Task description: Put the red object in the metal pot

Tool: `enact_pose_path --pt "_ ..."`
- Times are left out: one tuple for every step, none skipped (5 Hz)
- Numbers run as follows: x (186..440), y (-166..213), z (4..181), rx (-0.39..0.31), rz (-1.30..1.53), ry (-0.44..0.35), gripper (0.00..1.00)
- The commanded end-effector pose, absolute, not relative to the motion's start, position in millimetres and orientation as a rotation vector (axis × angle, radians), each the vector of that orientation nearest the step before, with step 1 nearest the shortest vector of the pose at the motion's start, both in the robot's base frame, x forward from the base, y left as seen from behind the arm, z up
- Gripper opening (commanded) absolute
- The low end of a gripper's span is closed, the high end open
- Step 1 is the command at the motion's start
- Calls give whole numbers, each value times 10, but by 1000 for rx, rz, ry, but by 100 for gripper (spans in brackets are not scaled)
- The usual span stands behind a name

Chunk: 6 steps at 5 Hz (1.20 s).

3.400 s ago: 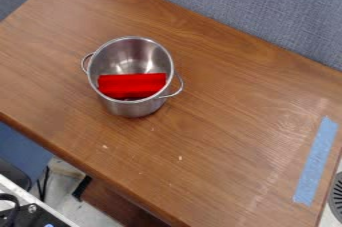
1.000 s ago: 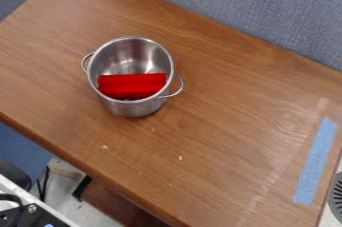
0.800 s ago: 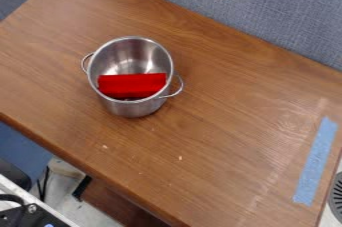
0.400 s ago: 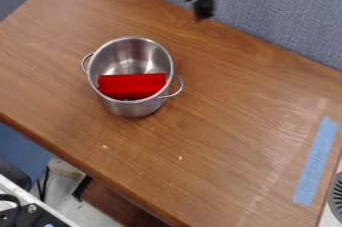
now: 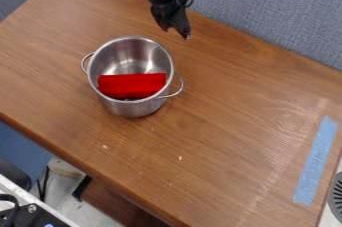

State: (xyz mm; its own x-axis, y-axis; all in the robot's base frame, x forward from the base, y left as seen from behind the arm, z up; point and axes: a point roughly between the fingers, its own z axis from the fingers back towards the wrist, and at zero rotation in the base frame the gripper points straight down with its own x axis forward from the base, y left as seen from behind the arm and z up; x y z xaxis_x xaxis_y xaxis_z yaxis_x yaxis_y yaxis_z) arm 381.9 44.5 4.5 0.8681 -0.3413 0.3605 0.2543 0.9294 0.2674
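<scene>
My black robot arm reaching in from top edge, black two-finger gripper (image 5: 178,29) angled steeply downward, fingers pressed together

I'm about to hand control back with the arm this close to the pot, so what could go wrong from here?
The red piece already lies inside the metal pot, so a further reach in could lift or tip it out. The gripper, shut, hangs just past the pot's far rim; coming lower it may knock the rim and slide the pot across the table. Shut fingers cannot pick anything up without opening first.

single high view, angled down on wooden table (image 5: 254,141), fairly near
</scene>
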Motion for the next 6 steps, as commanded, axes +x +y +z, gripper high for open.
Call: enact_pose_path --pt "3775 445 -152 271 -166 -448 0" --pt "3981 687 343 245 -131 -501 0" --pt "4073 874 782 243 -157 -564 0" --pt "3935 815 1187 231 -189 -653 0" --pt "3601 667 1360 208 -264 -682 0" --pt "3422 958 1312 218 -290 -707 0"
